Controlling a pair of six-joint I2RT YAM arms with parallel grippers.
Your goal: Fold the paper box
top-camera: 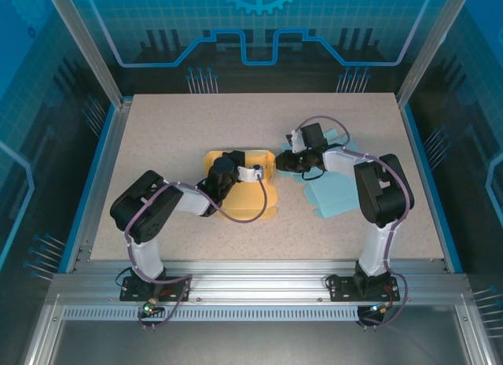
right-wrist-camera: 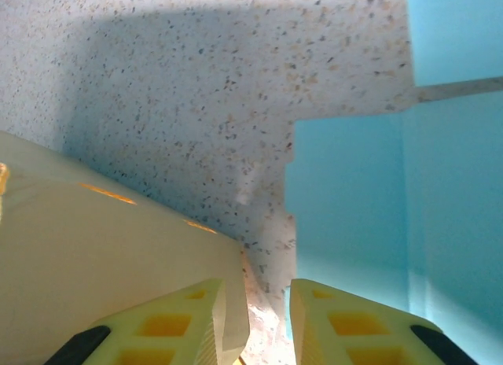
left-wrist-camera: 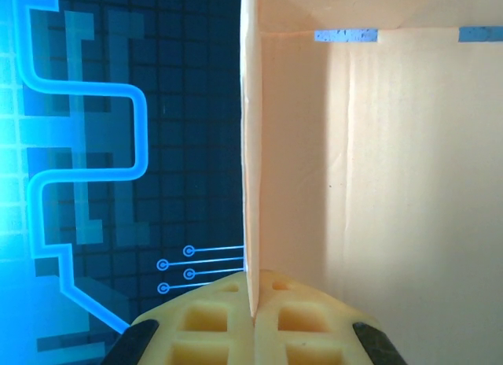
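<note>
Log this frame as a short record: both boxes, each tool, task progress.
orange box: walls partly raised, middle of table
blue box: flat blank, right of orange box
left tool: shut on an orange box wall
right tool: open, orange panel corner between jaws
progress: folding unfinished

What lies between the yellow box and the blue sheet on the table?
Bare speckled tabletop: the right wrist view shows a strip of it between the yellow box and the blue sheet, with the right gripper above.
</note>
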